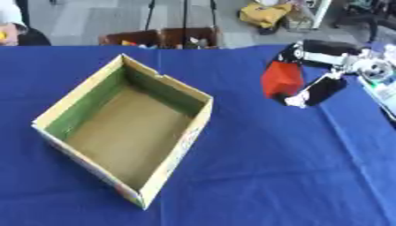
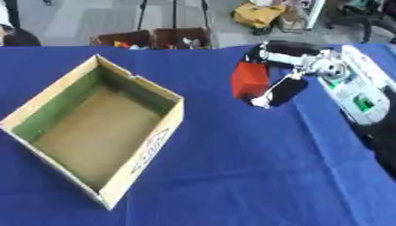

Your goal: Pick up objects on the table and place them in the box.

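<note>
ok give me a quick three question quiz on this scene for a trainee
1. True or false: the cardboard box already holds an object.
2. Which hand holds the red object? A) left B) right
3. Fill in: the table is covered with a ____ cloth.

Key: 1 false, its floor is bare. 2 B, the right hand is curled round it, off to the box's right. 3 blue.

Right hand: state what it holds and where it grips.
The right hand holds a red object, fingers curled over its top and underside. The exact contact cannot be told.
</note>
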`<state>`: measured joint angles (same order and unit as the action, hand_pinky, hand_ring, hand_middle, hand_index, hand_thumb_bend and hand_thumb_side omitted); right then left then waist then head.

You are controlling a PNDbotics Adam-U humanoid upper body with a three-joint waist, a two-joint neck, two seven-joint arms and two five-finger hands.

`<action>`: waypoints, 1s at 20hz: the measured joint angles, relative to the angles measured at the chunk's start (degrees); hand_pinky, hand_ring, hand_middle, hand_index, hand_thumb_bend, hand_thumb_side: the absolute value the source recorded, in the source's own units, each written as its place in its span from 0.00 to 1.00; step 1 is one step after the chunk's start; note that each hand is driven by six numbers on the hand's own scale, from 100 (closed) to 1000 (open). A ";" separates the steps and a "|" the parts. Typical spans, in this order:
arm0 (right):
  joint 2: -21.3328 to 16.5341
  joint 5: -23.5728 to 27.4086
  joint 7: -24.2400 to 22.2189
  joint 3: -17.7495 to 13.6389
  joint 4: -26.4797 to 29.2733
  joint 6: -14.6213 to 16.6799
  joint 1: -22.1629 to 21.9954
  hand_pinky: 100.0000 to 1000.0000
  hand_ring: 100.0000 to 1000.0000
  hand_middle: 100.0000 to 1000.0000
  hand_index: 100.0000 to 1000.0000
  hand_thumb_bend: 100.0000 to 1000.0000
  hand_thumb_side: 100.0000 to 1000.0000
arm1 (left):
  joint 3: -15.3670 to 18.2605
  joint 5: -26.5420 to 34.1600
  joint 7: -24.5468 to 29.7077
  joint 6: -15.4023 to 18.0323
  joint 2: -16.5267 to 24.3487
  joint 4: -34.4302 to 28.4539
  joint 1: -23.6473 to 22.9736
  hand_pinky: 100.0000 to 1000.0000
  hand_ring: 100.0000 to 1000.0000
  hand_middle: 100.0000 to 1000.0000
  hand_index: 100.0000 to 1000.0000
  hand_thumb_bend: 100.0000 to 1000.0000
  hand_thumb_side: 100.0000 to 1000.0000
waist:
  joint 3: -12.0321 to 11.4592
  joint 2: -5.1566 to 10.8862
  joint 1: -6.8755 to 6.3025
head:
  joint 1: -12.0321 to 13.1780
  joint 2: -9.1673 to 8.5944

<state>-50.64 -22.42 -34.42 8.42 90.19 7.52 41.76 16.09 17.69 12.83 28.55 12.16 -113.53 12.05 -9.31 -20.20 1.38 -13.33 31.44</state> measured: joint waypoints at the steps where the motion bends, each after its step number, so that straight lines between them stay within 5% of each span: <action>1: 0.00 0.28 0.02 0.00 0.70 -0.15 0.66 0.48 0.46 0.40 0.52 0.00 0.22 | 0.00 0.01 -0.02 -0.02 0.02 0.00 0.00 0.49 0.68 0.80 0.88 0.00 0.92 | -0.13 0.04 0.14 | -0.04 0.00; 8: 0.90 1.21 -0.20 0.40 3.41 -0.90 5.58 0.48 0.45 0.39 0.51 0.00 0.23 | -0.02 0.34 -0.05 -0.11 0.51 0.00 -0.02 0.49 0.68 0.79 0.88 0.00 0.92 | -1.61 0.05 0.98 | -0.63 0.02; 20: 8.12 1.03 -0.84 2.30 2.98 -1.87 14.19 0.48 0.45 0.38 0.50 0.00 0.24 | -0.38 0.99 0.24 -0.45 1.04 0.00 0.11 0.49 0.68 0.79 0.88 0.00 0.92 | -5.72 0.16 2.89 | -2.68 0.20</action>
<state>-42.53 -21.39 -35.26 10.72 93.17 5.65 55.95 15.71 18.67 13.08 28.10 13.20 -113.53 12.16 -15.03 -20.04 4.28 -16.01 31.64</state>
